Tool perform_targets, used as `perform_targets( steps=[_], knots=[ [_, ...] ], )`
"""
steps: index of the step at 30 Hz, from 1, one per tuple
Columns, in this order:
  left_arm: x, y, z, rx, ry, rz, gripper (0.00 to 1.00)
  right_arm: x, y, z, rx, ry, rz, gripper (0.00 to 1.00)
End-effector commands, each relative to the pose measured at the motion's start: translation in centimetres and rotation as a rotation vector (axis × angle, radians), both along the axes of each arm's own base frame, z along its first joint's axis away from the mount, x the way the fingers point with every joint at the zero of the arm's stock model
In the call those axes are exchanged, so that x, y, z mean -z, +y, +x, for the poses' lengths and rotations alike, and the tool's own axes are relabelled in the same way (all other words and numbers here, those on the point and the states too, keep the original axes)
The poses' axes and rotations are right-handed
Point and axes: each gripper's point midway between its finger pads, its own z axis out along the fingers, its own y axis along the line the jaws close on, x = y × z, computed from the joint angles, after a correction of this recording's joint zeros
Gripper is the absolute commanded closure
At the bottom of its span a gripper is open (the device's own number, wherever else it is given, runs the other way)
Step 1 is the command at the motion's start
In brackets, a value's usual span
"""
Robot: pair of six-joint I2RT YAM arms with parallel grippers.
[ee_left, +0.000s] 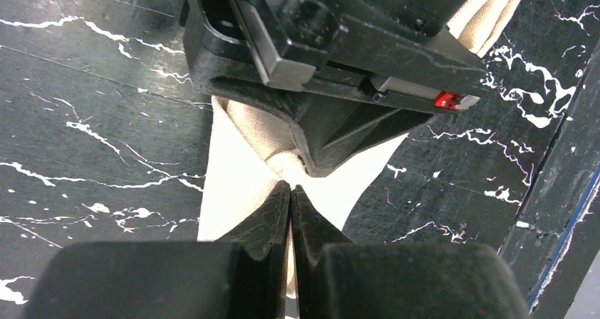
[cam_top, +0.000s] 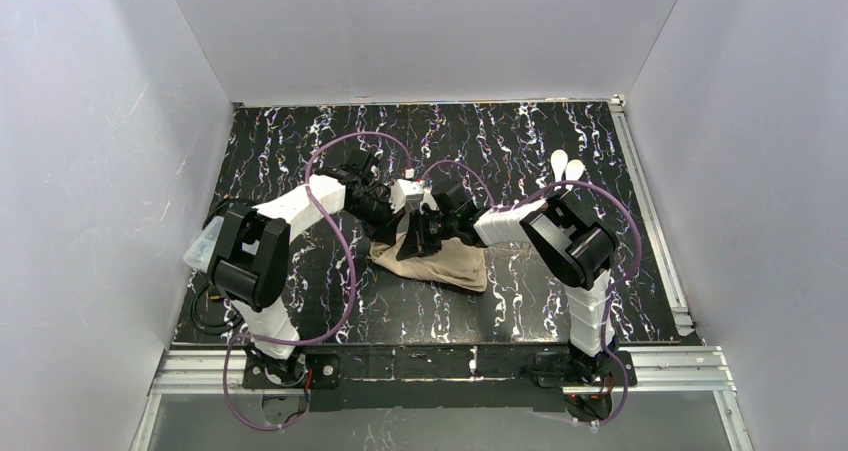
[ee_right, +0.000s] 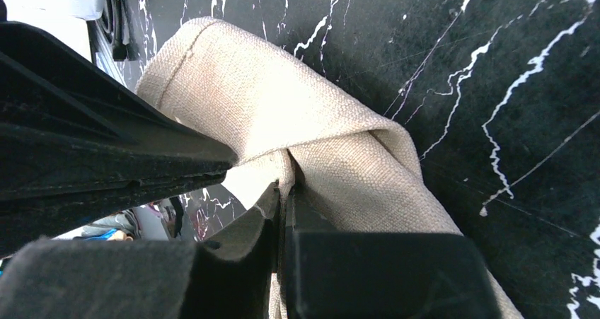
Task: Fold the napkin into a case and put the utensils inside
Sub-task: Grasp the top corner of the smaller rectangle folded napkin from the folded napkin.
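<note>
Both arms met over the middle of the table [cam_top: 560,301], tip to tip. The left gripper [ee_left: 291,192] had its jaws pressed together, a thin strip of napkin [ee_left: 233,170] caught between them. Straight opposite, nearly touching it, the right gripper [ee_right: 283,192] was clamped on a fold of the same cloth, fingers almost together with the bunched fabric pinched at the tips. The napkin was gathered up where the two grips met, and the rest spread down onto the table toward the near side, rumpled and not flat. It looked like no neat rectangle from above. The utensils [cam_top: 566,167] lay side by side on the far right of the table, well apart from the cloth. A clear box [cam_top: 203,247] sat at the left edge, partly hidden by the left arm.
</note>
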Motion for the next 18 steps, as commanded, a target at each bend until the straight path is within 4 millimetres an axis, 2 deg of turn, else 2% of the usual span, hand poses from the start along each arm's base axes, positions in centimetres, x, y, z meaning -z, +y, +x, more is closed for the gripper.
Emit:
perform_targets(
  steps=[1, 10, 18],
  knots=[
    [-1.0, 0.0, -1.6, 0.028, 0.02, -0.039, 1.0, 1.0, -0.3, -0.6, 0.004, 0.06, -0.045, 0.99],
    [0.2, 0.8, -1.8, 0.062, -0.004, -0.005, 1.0, -1.4, 0.9, 0.5, 0.018, 0.048, 0.008, 0.99],
    [-0.1, 0.4, -1.6, 0.065, -0.006, -0.018, 1.0, -2.8, 1.6, 1.3, 0.032, 0.035, 0.033, 0.99]
  ],
)
